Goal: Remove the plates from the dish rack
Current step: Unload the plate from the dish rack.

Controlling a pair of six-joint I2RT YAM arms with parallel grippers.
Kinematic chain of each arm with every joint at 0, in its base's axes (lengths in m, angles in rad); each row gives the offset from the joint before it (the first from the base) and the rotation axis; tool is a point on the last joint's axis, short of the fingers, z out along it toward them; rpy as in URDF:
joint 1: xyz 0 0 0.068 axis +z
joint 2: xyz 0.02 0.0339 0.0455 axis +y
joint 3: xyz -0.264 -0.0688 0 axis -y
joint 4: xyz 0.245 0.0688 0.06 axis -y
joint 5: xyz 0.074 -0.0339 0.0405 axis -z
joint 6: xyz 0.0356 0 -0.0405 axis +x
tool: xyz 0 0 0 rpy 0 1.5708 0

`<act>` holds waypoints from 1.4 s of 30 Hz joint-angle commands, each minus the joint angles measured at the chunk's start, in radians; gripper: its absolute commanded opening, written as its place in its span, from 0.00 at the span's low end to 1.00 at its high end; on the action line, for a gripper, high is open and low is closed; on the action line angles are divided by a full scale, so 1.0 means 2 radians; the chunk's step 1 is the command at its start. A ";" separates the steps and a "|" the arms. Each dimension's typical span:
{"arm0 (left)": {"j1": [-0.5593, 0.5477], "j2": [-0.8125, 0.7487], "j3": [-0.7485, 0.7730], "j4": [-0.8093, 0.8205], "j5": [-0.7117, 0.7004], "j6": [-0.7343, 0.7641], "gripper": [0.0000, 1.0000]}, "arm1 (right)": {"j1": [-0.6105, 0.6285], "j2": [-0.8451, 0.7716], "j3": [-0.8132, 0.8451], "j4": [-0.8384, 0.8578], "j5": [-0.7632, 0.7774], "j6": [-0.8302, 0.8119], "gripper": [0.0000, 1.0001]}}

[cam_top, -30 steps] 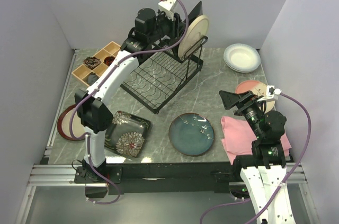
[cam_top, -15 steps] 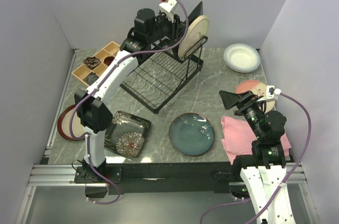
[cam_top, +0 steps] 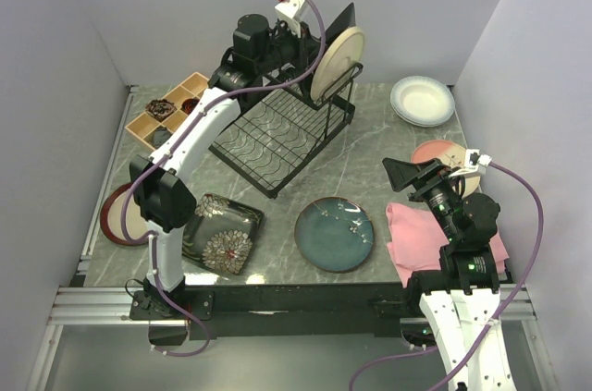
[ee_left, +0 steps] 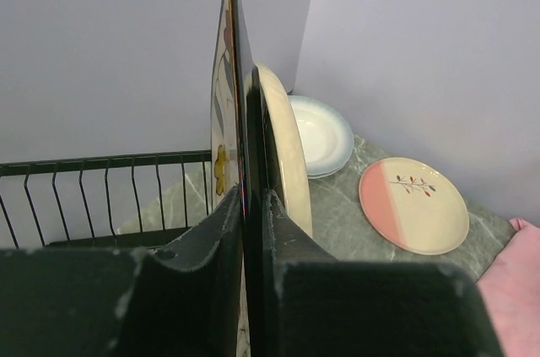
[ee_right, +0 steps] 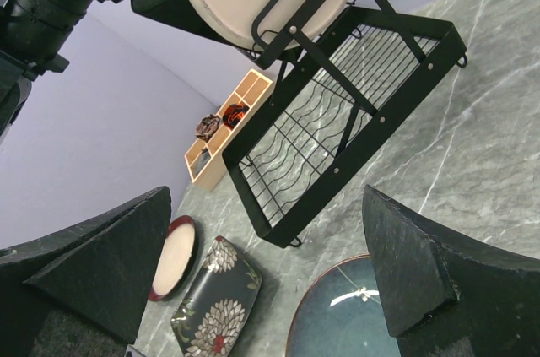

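The black wire dish rack (cam_top: 277, 137) stands at the back middle of the table. Two plates stand upright in its upper frame: a round cream plate (cam_top: 339, 60) and behind it a square plate (cam_top: 343, 21), which is dark-backed in the top view. In the left wrist view, the square plate (ee_left: 221, 95) shows a cream face with coloured flowers, beside the round cream plate (ee_left: 285, 146). My left gripper (cam_top: 313, 38) is shut on the square plate's edge (ee_left: 251, 209). My right gripper (cam_top: 414, 175) is open and empty above the table's right side (ee_right: 266, 273).
On the table lie a teal plate (cam_top: 334, 234), a black flowered square plate (cam_top: 222, 232), a brown-rimmed tan plate (cam_top: 120, 213), white plates (cam_top: 422, 100) and a pink-and-cream plate (cam_top: 446, 156). A pink cloth (cam_top: 427, 236) lies front right. A wooden compartment tray (cam_top: 166, 114) stands back left.
My left wrist has moved very slightly at the top of the rack. The plates and the right arm have not visibly moved.
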 commanded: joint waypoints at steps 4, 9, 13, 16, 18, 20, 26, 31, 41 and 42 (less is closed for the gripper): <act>-0.002 -0.032 0.007 0.038 0.009 -0.005 0.01 | 0.000 -0.005 0.003 0.016 -0.002 -0.005 1.00; -0.002 -0.029 0.049 0.021 -0.006 -0.004 0.01 | 0.000 -0.008 0.004 0.015 -0.001 -0.005 1.00; -0.002 -0.043 0.044 0.042 -0.011 -0.006 0.01 | 0.000 -0.009 0.004 0.014 -0.003 -0.005 1.00; -0.002 -0.046 0.052 0.044 -0.007 -0.011 0.01 | 0.002 -0.009 0.004 0.014 -0.003 -0.004 1.00; -0.002 -0.043 0.059 0.045 -0.007 -0.014 0.01 | 0.000 -0.009 0.004 0.015 -0.003 -0.004 1.00; -0.002 -0.042 0.061 0.064 -0.007 -0.019 0.01 | 0.000 -0.008 0.005 0.014 -0.003 -0.005 1.00; -0.002 -0.035 0.081 0.077 -0.002 -0.028 0.01 | 0.000 -0.008 0.006 0.013 -0.002 -0.006 1.00; -0.007 -0.048 0.071 0.089 -0.008 -0.017 0.01 | 0.001 -0.008 0.007 0.011 0.000 -0.008 1.00; -0.007 -0.071 0.028 0.124 -0.012 -0.011 0.01 | 0.000 -0.007 0.006 0.013 -0.001 -0.007 1.00; -0.006 -0.073 0.027 0.128 -0.015 -0.011 0.01 | 0.000 -0.007 0.006 0.013 -0.001 -0.007 1.00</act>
